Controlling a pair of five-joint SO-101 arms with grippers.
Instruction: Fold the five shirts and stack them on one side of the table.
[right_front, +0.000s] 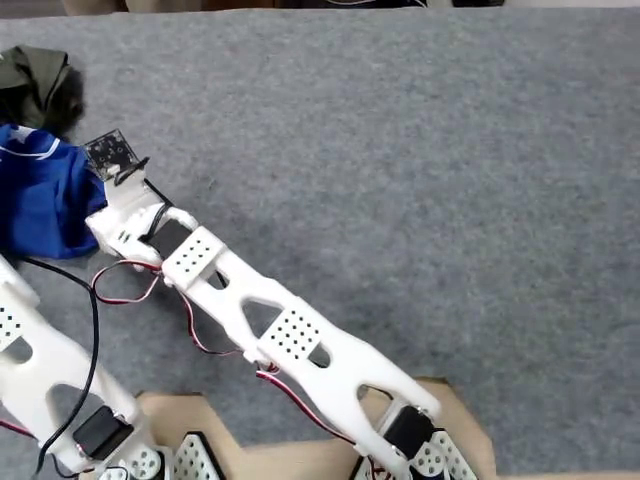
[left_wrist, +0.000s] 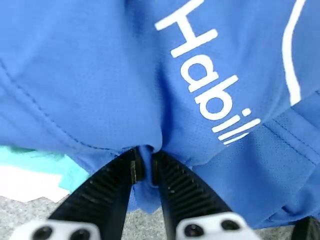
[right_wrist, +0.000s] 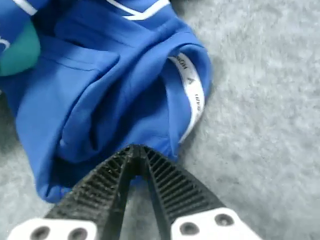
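Grey table (right_front: 450, 150), crumpled white-lettered blue shirt (right_front: 40, 200), left pincer (left_wrist: 145, 164) pinching it, right pincer (right_wrist: 137, 150) clenched.

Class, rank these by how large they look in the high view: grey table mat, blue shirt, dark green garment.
1. grey table mat
2. blue shirt
3. dark green garment
The picture's edge cuts off both clothes, so only the parts in view are compared.

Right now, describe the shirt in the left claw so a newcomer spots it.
On the grey table, look at the left edge in the high view: the blue shirt lies bunched there, the left claw shut on a fold. Bright blue with white lettering, it differs from the dark olive garment beyond it.
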